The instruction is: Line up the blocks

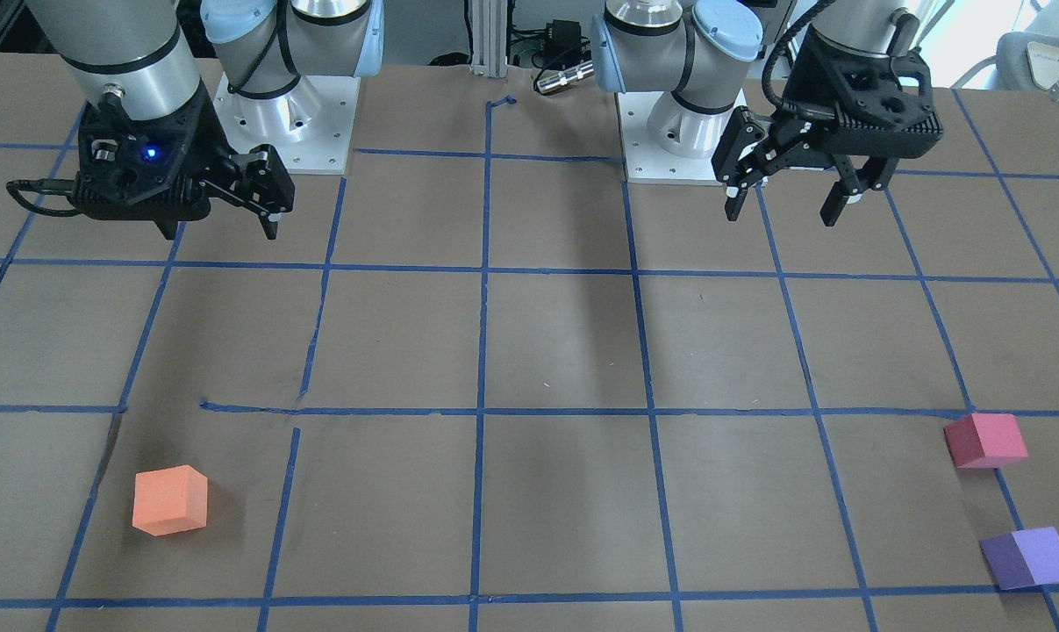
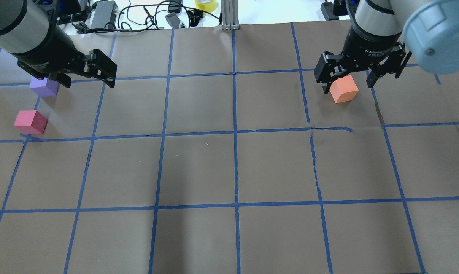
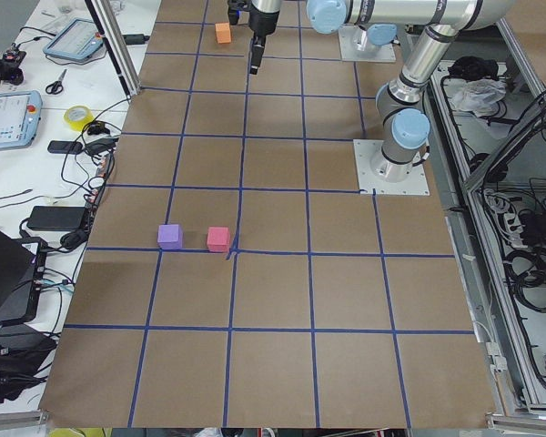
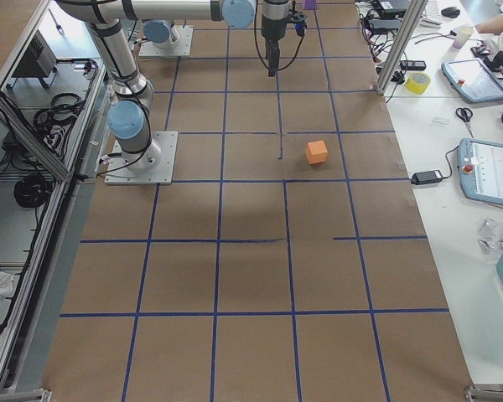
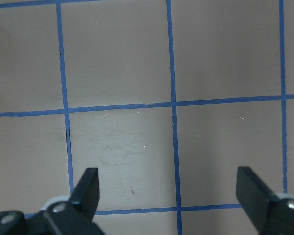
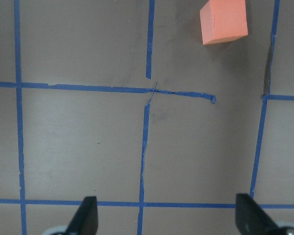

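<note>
The orange block (image 1: 169, 500) lies alone on the robot's right side; it also shows in the overhead view (image 2: 343, 89) and at the top right of the right wrist view (image 6: 224, 21). The red-pink block (image 1: 985, 441) and the purple block (image 1: 1029, 558) lie close together on the robot's left side, the purple one (image 2: 43, 86) farther from the robot than the red-pink one (image 2: 30, 122). My left gripper (image 1: 788, 197) is open and empty, held high above the table. My right gripper (image 1: 222, 224) is open and empty, also high, with the orange block ahead of it.
The table (image 2: 233, 167) is covered in brown paper with a blue tape grid. Both arm bases (image 1: 283, 123) stand at the robot's edge. Cables, a yellow tape roll (image 2: 205, 4) and devices lie beyond the far edge.
</note>
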Motion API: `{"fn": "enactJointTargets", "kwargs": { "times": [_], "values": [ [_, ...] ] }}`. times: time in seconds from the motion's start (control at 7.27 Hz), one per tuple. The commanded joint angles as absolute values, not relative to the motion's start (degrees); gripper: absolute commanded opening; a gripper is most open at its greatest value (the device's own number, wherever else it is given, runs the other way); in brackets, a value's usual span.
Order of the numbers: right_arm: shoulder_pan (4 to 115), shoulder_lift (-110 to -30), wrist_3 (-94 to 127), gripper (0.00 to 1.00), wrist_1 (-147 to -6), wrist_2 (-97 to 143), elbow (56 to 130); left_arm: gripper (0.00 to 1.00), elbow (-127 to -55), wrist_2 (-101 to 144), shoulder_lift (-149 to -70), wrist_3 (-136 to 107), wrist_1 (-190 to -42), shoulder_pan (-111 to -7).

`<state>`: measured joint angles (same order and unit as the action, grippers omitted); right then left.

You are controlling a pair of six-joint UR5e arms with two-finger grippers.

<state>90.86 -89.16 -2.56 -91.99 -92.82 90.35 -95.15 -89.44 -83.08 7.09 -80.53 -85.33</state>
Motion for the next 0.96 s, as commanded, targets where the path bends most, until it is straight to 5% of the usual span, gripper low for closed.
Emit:
{"fn": "enactJointTargets", "kwargs": {
  "times": [0.0,0.83],
  "values": [
    [90.9,-88.7,-2.9,1.00,-97.5,-93.3,90.4,1.00,-95.2,-89.5,-83.1,7.1,-80.5,-85.3],
    [79.8,-75.2,-11.9,1.00,-107.4,-92.7,90.4,1.00,-95.3,-89.5,-83.1,7.1,-80.6,-85.2]
  ]
}}
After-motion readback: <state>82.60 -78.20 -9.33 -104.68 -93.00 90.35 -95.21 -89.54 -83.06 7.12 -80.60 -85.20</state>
